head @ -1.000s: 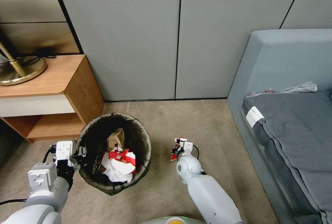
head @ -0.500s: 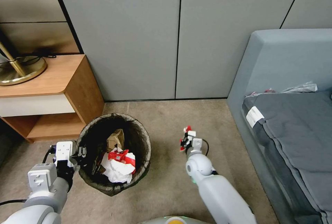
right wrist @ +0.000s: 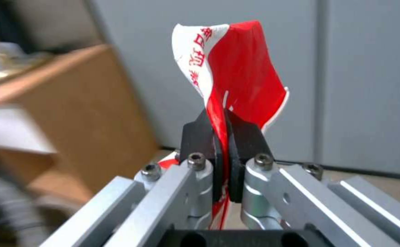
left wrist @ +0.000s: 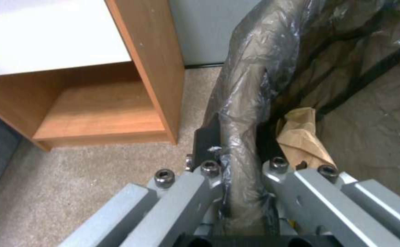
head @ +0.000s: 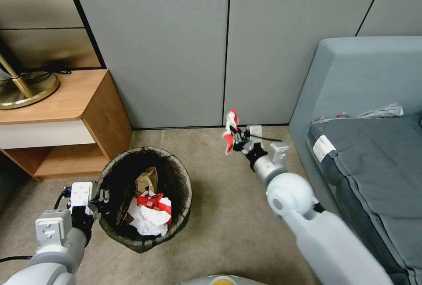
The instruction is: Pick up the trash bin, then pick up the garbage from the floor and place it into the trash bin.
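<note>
- Fingers (right wrist: 200,137) of the right gripper (head: 235,137) clamp a red-and-white wrapper (head: 229,131), long axis upright, above the floor right of the trash bin (head: 176,175).
- Left gripper (head: 102,197) pinches the bin's near-left rim.

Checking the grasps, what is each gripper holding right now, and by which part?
The right gripper pinches a red-and-white wrapper by its middle. The left gripper clamps the trash bin by its bag-covered rim.
</note>
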Robot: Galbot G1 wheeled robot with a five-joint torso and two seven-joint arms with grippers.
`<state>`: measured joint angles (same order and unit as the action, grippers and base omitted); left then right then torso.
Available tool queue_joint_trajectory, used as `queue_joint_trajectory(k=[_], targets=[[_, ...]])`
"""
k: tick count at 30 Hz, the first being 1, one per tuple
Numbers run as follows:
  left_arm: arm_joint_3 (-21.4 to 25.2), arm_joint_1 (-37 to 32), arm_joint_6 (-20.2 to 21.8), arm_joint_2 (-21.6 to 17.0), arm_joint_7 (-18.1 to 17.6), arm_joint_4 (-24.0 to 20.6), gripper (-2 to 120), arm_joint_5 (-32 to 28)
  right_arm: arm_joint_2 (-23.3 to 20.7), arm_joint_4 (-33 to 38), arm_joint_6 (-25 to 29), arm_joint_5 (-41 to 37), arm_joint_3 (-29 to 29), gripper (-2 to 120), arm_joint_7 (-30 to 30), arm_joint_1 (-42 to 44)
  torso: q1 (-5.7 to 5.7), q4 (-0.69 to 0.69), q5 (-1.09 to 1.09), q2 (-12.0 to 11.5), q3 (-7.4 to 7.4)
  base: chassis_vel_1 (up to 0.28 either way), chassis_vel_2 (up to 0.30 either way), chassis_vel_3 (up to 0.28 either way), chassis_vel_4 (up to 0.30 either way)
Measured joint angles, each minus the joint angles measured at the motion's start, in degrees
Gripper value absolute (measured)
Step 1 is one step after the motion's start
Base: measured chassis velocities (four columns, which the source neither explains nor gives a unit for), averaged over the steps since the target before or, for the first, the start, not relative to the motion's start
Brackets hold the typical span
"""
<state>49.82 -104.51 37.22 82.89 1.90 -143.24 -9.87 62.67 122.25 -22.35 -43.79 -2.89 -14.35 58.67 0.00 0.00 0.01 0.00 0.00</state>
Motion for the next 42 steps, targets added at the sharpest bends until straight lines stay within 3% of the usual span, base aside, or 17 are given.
queue_joint_trajectory(k=[10,17,31,42], targets=[[-0.4,0.1,0.1,-0.6,0.0,0.0,1,0.4,-4.8,12.2,-3.1,-11.2,4.0,0,4.4,-1.8,0.0,0.0,-0.01,0.0,0.0,0.0,0.0,0.0,0.0],[-0.7,0.2,0.2,-0.7,0.0,0.0,1,0.5,-5.7,15.4,-4.7,-15.7,9.8,0,4.8,-4.2,0.0,0.0,-0.01,0.0,0.0,0.0,0.0,0.0,0.0],[-0.9,0.4,0.4,-0.7,0.0,0.0,1,0.6,-3.5,13.2,-5.4,-14.5,24.0,0,4.1,-8.2,0.0,0.0,-0.01,0.0,0.0,0.0,0.0,0.0,0.0],[-1.0,0.4,0.4,-0.5,-0.1,0.0,1,0.6,2.1,5.7,-5.9,-9.0,28.1,0,2.8,-9.0,0.0,0.0,-0.02,0.0,0.0,0.0,0.0,0.0,0.0]])
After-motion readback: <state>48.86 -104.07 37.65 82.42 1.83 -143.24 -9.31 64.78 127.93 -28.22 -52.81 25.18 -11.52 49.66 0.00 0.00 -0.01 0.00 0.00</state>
